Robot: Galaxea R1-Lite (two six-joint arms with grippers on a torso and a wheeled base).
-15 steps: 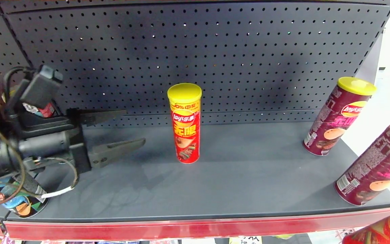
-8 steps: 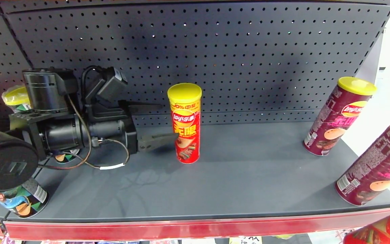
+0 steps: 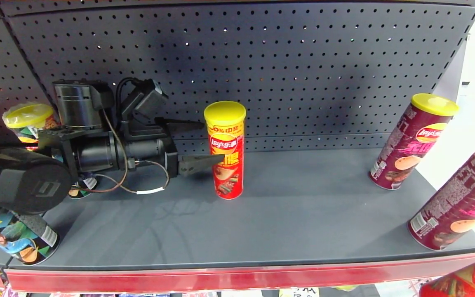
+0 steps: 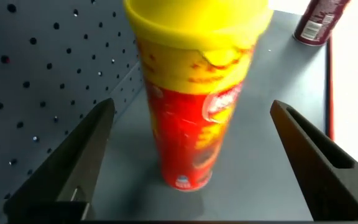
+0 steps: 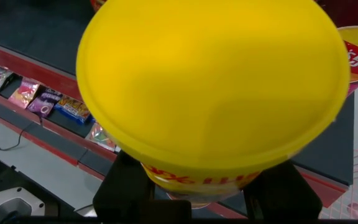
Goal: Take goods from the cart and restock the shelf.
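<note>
Nearest, the right tool (image 5: 207, 193) grips a yellow-lidded can (image 5: 210, 81), well right of and in front of the red chip can (image 3: 226, 165). The front maroon can (image 3: 456, 198) and the rear maroon can (image 3: 412, 142) lean well to the red chip can's right. The red chip can stands upright mid-shelf (image 3: 303, 222), long axis vertical. The left tool (image 3: 211, 141) sits level at the can's left, spread wide, with one finger in front and one behind, gaps both sides. The pegboard (image 3: 262, 62) is just behind. The squeeze looks unobstructed.

Grey shelf (image 3: 303, 214): red can (image 3: 224, 150) upright centre; rear maroon can (image 3: 412, 142), front maroon can (image 3: 456, 198) right.
</note>
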